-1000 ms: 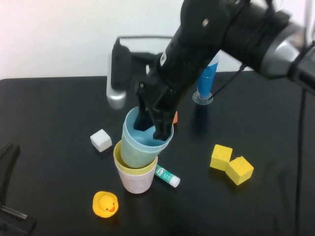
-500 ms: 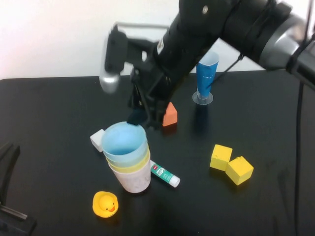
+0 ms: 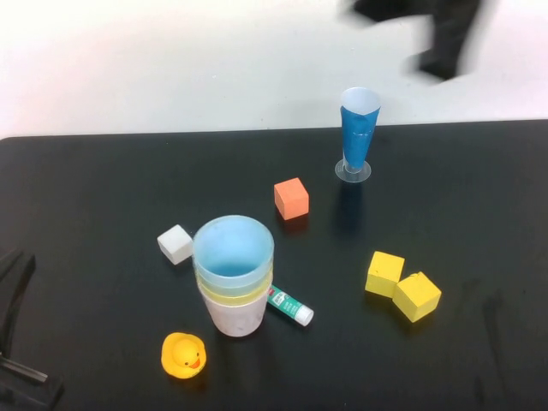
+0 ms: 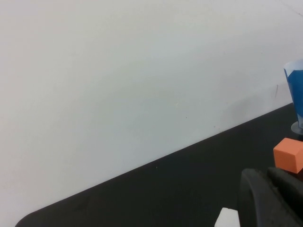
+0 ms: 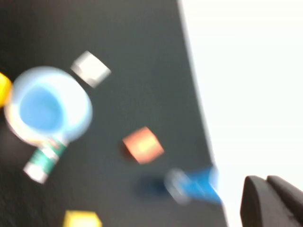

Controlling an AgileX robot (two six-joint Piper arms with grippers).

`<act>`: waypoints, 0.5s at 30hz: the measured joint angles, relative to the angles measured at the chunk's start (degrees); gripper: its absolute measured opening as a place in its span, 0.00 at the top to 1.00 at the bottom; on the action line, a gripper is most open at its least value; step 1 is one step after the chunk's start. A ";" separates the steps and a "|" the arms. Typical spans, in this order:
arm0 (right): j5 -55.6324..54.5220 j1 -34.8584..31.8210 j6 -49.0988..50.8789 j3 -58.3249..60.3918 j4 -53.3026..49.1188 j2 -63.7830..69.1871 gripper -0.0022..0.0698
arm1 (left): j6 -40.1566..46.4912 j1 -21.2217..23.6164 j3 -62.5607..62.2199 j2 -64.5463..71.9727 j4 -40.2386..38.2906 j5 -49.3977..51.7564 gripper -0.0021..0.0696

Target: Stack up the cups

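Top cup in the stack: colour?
Light blue; the top cup shows best in the high view, nested above the yellow one.

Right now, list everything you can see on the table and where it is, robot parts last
stacked cups: three visible, light blue nested in yellow in pale pink, front centre of the table
cone glass: one, blue on a clear base, upright at the back, right of centre
orange cube: one, behind the stack
white cube: one, just left of the stack
yellow cubes: two, side by side, right of the stack
glue stick: one, green and white, lying against the stack's right side
rubber duck: one, yellow, front left of the stack
left gripper: shut, empty, parked at the table's left front edge
right gripper: shut, empty, raised high over the back right
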 joint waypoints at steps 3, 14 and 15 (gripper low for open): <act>-0.77 0.00 3.67 5.60 -8.02 -7.12 0.97 | -1.41 0.00 0.00 -0.14 0.00 -0.62 0.97; -13.50 0.00 17.63 41.33 -14.48 -33.39 0.97 | -9.18 0.00 0.00 -0.40 0.00 -1.08 0.97; -16.39 0.00 19.05 46.41 -14.48 -35.95 0.97 | -9.56 0.00 0.00 -0.40 0.00 -1.08 0.97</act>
